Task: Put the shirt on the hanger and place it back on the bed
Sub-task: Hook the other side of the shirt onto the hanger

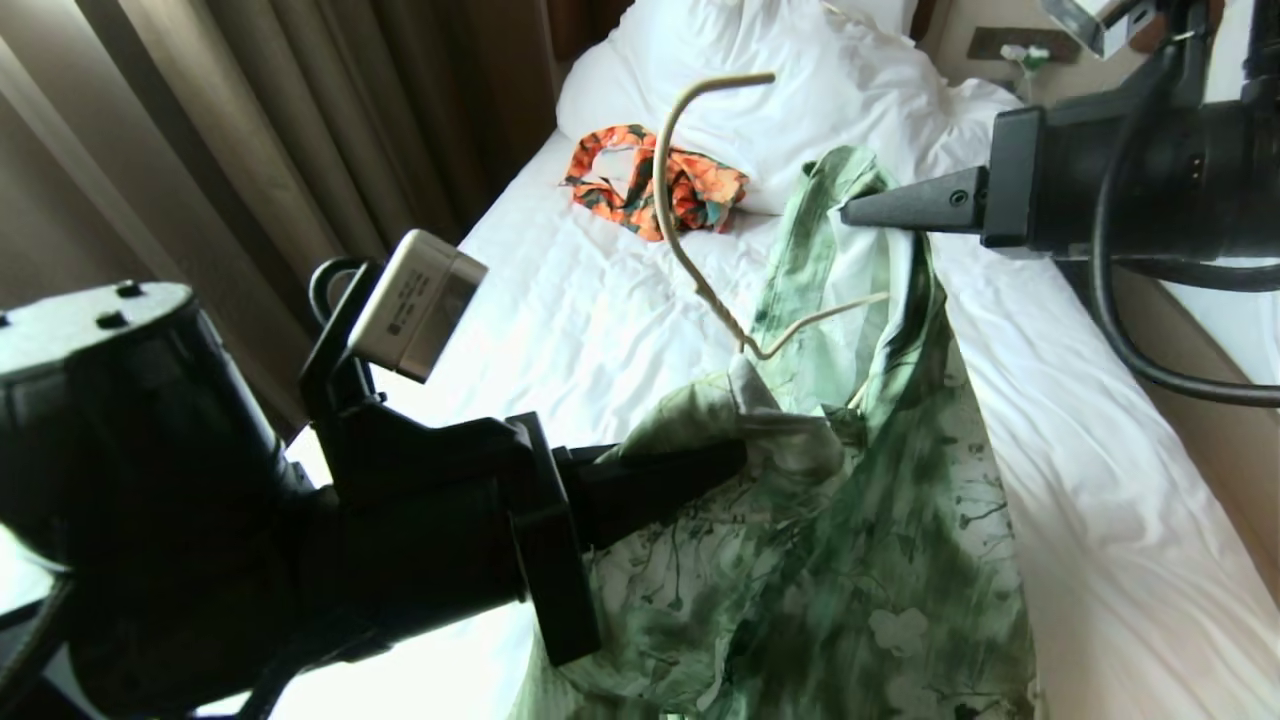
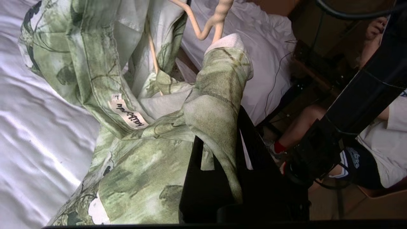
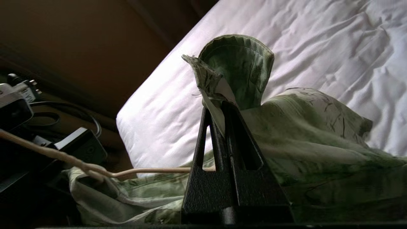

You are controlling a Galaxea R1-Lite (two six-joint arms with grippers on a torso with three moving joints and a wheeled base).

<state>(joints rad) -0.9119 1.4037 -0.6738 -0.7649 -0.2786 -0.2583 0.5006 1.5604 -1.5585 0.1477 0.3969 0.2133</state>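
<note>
R claw (image 3: 222, 106) clamped on shirt (image 3: 302, 127) edge, fabric bunched above tips; hanger (image 3: 143, 171) wire runs beside; bed (image 3: 318, 47) sheet behind.

Both arms raised and reaching inward: the left claw (image 1: 725, 455), extended from the lower left with fingers pressed together on a fold of the shirt (image 1: 880, 560), and the right claw (image 1: 850, 210), entering level from the upper right, likewise clamped on the shirt's edge.
</note>
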